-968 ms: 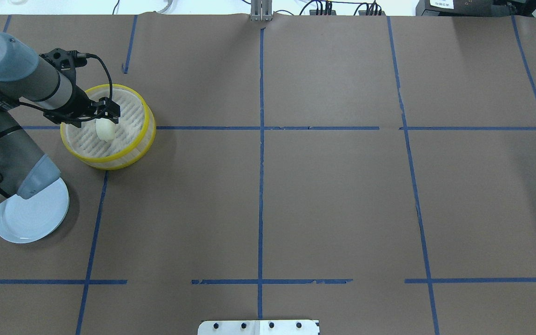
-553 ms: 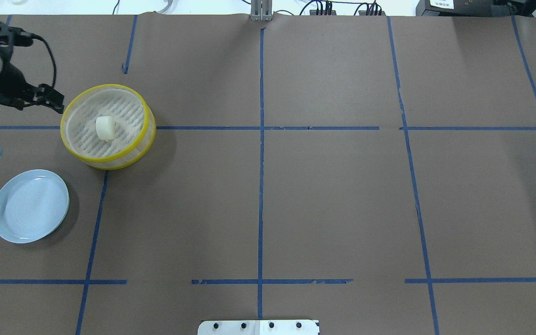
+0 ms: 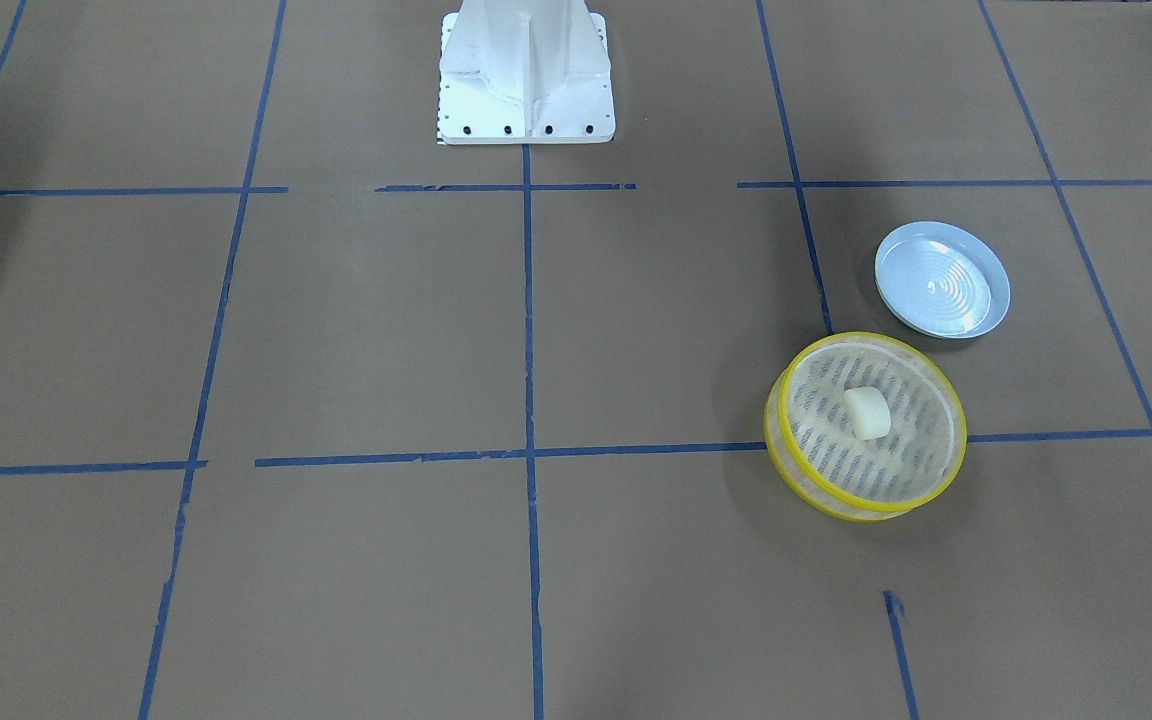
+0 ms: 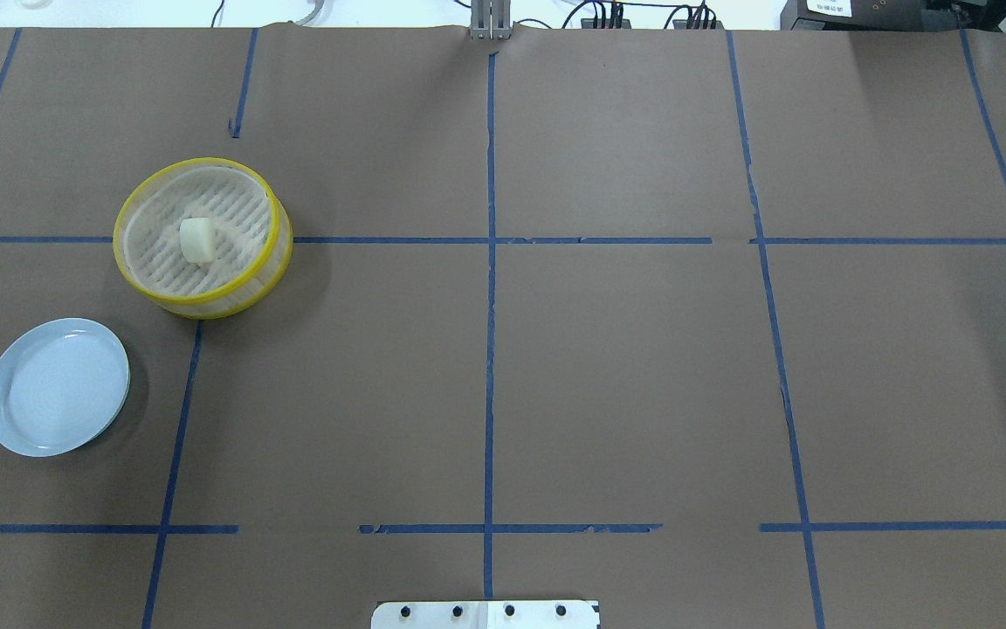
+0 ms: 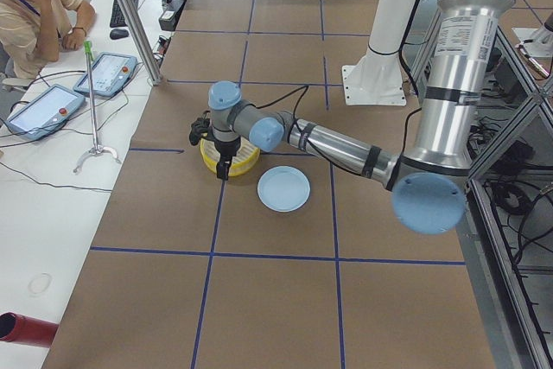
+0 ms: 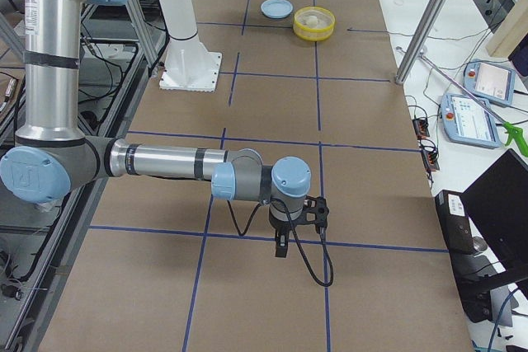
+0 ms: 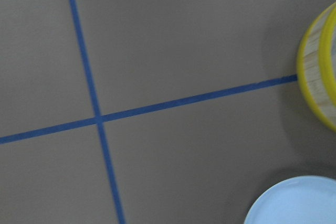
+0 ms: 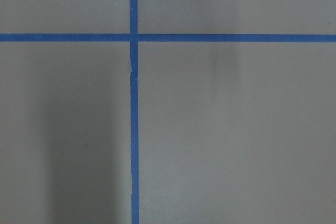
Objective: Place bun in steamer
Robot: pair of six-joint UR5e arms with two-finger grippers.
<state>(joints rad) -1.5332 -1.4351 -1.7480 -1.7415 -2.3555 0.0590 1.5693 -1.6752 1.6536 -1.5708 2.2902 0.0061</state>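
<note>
The cream-white bun (image 4: pixel 197 240) lies loose on the slatted floor of the yellow-rimmed steamer (image 4: pixel 283 240) at the table's far left. It shows the same way in the front view, bun (image 3: pixel 866 412) inside steamer (image 3: pixel 774 425). Neither gripper is in the overhead view. In the exterior left view my left gripper (image 5: pixel 223 166) hangs by the side of the steamer (image 5: pixel 249 158); it is open. The left wrist view shows the steamer's edge (image 7: pixel 315 77) and part of the plate. My right gripper (image 6: pixel 282 246) hangs over bare table far from the steamer (image 6: pixel 314 24); it is open.
An empty pale blue plate (image 4: pixel 58 386) sits near the steamer, also in the front view (image 3: pixel 941 279). The white robot base (image 3: pixel 524 70) stands at the table's near middle. A person sits by tablets and a pole stand (image 5: pixel 93 101) beyond the far edge.
My left gripper left the bun in the steamer, pulled back to the left and went out of the overhead view. The bun and steamer have not moved.
</note>
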